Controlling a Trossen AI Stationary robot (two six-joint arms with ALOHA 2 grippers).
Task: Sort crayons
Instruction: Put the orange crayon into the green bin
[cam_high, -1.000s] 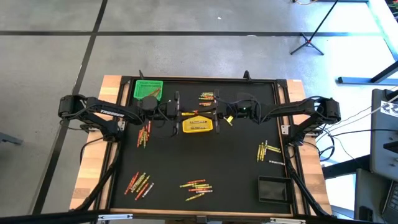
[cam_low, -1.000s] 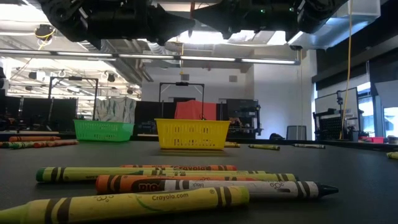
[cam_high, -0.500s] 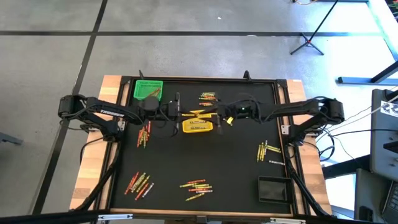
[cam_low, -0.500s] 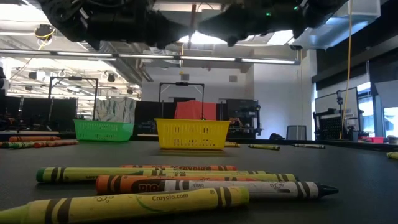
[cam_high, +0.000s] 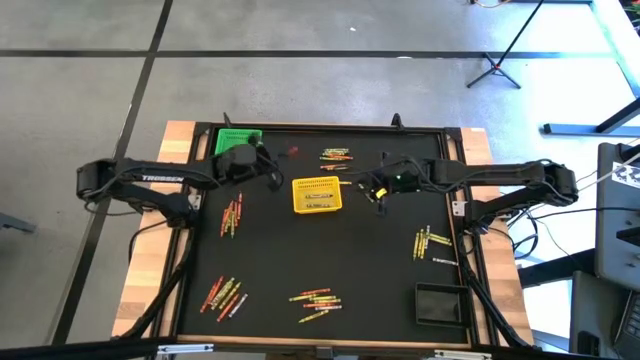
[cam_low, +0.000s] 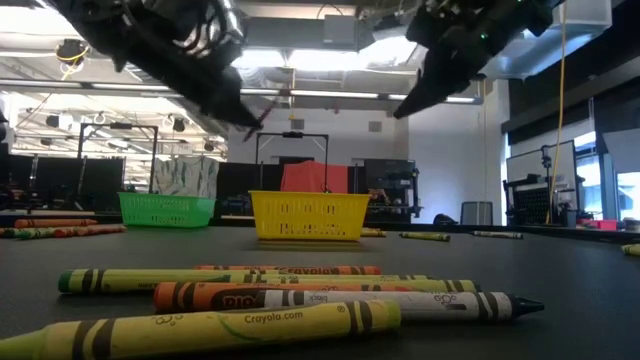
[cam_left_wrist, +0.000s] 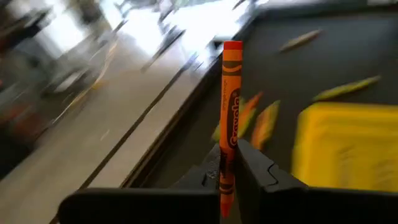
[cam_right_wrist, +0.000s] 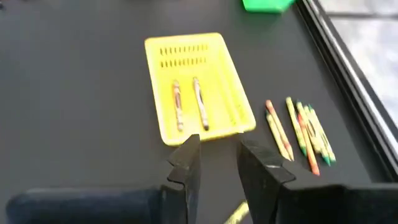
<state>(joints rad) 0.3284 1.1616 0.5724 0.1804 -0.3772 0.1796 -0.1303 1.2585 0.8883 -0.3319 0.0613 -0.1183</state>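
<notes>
Left hand (cam_left_wrist: 227, 180): closed on an orange crayon (cam_left_wrist: 231, 106) that stands upright between its fingers; in the high view it hangs near the green basket (cam_high: 232, 139) at the far left of the surface (cam_high: 380, 260).
Green basket: far-left corner; its contents cannot be made out from above.
Loose crayons, left side: one cluster (cam_high: 232, 213) below the left arm, another (cam_high: 225, 295) near the front edge.
Yellow basket (cam_right_wrist: 198, 87): centre of the surface, two crayons (cam_right_wrist: 188, 102) lying side by side inside it.
Loose crayons, middle: a cluster (cam_high: 334, 155) behind the yellow basket, another (cam_high: 315, 298) near the front.
Right hand (cam_right_wrist: 216, 165): fingers apart, nothing between them, just beside the yellow basket on its right.
Loose crayons, right side: a cluster (cam_high: 431, 244) near the right edge; a black basket (cam_high: 440, 304) in the front-right corner.
Risk, left: the crayon is pinched low and stands tall, so it may pivot or slip out if the arm swings fast.
Risk, placement: orange may not belong in the green basket; dropped there, it would be mis-sorted, though which colour goes where is not clear here.
Risk, right: a low sweep could knock the yellow basket.
</notes>
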